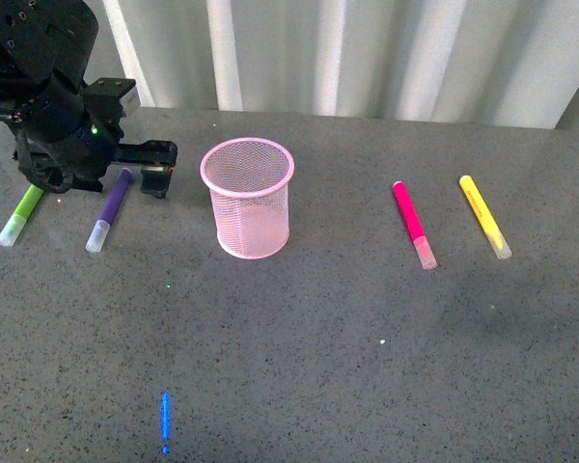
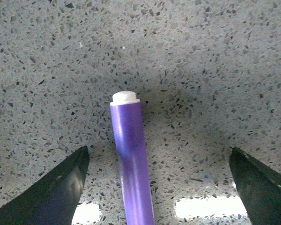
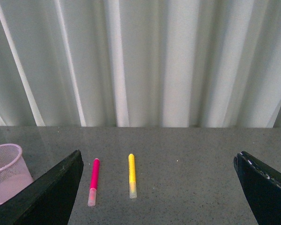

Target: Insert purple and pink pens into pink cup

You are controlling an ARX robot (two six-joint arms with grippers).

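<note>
Purple pen position: the purple pen (image 1: 110,208) is laid flat on the table (image 1: 318,338), left of the pink cup (image 1: 251,220) and apart from it, with a green marker (image 1: 21,214) further left.
Pink pen position: the pink pen (image 1: 412,224) is laid flat to the right of the cup, with a yellow marker (image 1: 484,216) beside it.
Left gripper: the left gripper (image 2: 157,153) is held low over the purple pen with its jaws spread wide; nothing is gripped.
Pen relative to gripper: in the left wrist view the barrel is seen between the two fingers, closer to one than the other and touched by neither; its white end tip points away from the wrist.
Right gripper: the right gripper (image 3: 158,157) is spread apart and empty, raised well away from the pink pen.
Handling: the pens are judged light, stiff and smooth, so rolling or slipping is to be expected.
Grasp point: the barrel is best taken across its width, near the middle rather than at the clear cap.
Cup risk: the mesh cup is judged light and easily tipped if its rim is struck.
</note>
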